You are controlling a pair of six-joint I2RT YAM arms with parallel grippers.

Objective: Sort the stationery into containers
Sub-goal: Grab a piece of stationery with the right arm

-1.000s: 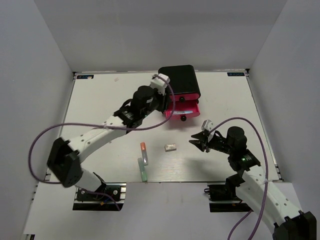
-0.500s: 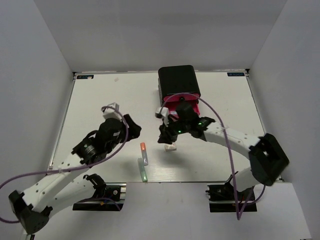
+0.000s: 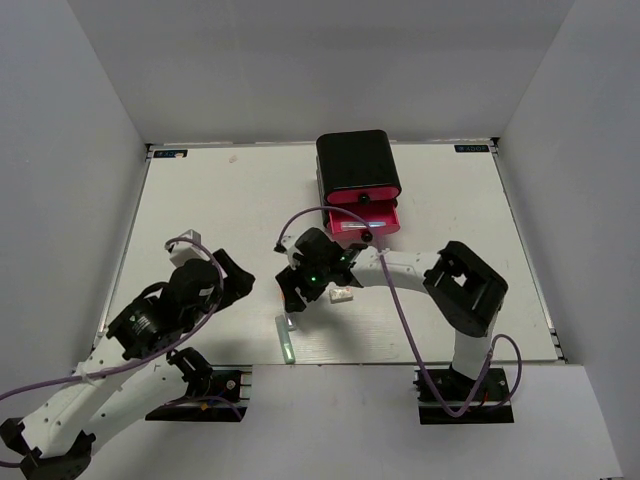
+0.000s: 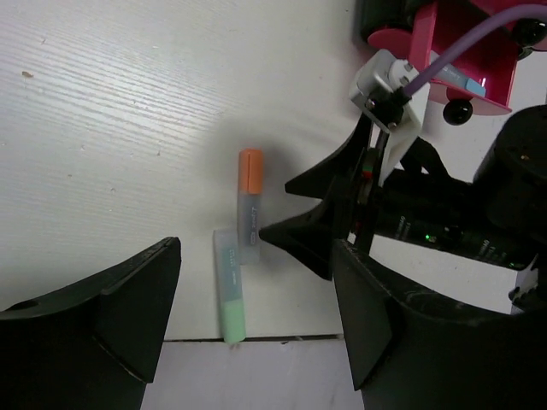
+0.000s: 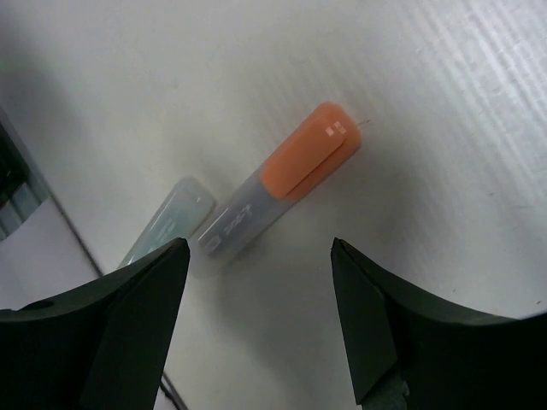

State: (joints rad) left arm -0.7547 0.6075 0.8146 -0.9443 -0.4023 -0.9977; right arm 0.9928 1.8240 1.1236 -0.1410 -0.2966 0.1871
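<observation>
An orange-capped stick (image 5: 282, 184) lies on the white table beside a teal stick with a green cap (image 4: 228, 295) near the front edge. My right gripper (image 5: 261, 316) hovers open just above the orange stick, nothing between its fingers; in the top view this gripper (image 3: 292, 295) covers most of that stick. The teal stick (image 3: 287, 340) shows below it. My left gripper (image 3: 235, 278) hangs open and empty to the left of the sticks. A white eraser (image 3: 342, 294) lies right of the right gripper. The black cabinet (image 3: 357, 160) has a pink drawer (image 3: 365, 220) pulled out.
The right arm (image 3: 400, 268) stretches across the table in front of the open drawer. Something light blue (image 4: 466, 84) lies in the pink drawer. The table's front edge (image 4: 282, 340) runs right under the teal stick. Grey walls enclose the table.
The left arm has pulled back from the drawer to the near left and opened. The right arm has swung left across the table to above the orange stick and opened.
</observation>
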